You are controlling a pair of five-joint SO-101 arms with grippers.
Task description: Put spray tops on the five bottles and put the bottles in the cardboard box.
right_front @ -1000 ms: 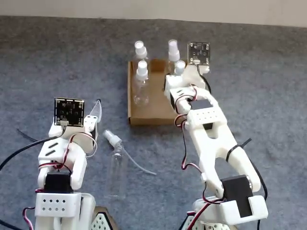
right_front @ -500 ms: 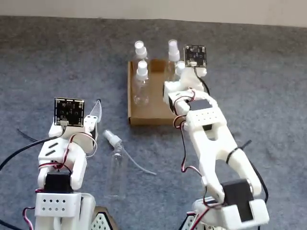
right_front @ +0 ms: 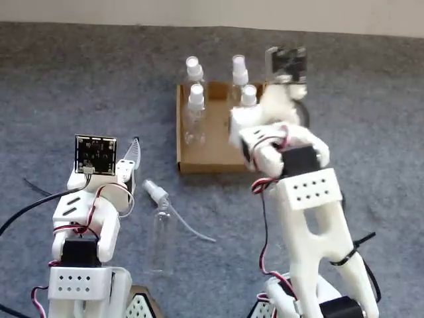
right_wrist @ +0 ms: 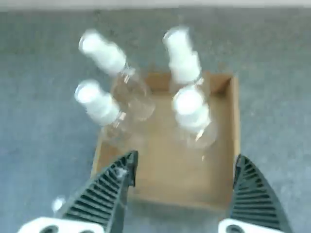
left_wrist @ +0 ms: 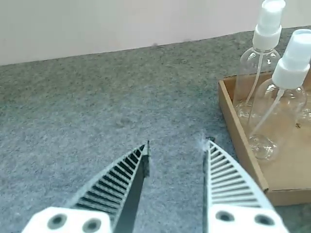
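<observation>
Four clear bottles with white spray tops stand in the cardboard box (right_front: 213, 156): two at the back (right_front: 193, 69) (right_front: 240, 66) and two in front (right_front: 197, 99) (right_front: 248, 95). A fifth bottle (right_front: 161, 232) lies on the carpet, a spray top (right_front: 154, 191) at its neck and its thin tube (right_front: 195, 230) trailing outside. My right gripper (right_wrist: 182, 177) hangs open high over the box (right_wrist: 165, 165), nothing between its fingers. My left gripper (left_wrist: 177, 145) is open high over the carpet, left of the box (left_wrist: 240, 131), near the lying bottle (right_front: 132, 158).
Grey carpet (right_front: 99, 79) covers the table all around the box. The raised right arm (right_front: 295, 165) overhangs the box's right side. A pale wall runs along the far edge.
The right arm has lifted and drawn back from the front right bottle, which stays standing in the box. The left arm and the lying bottle have not moved.
</observation>
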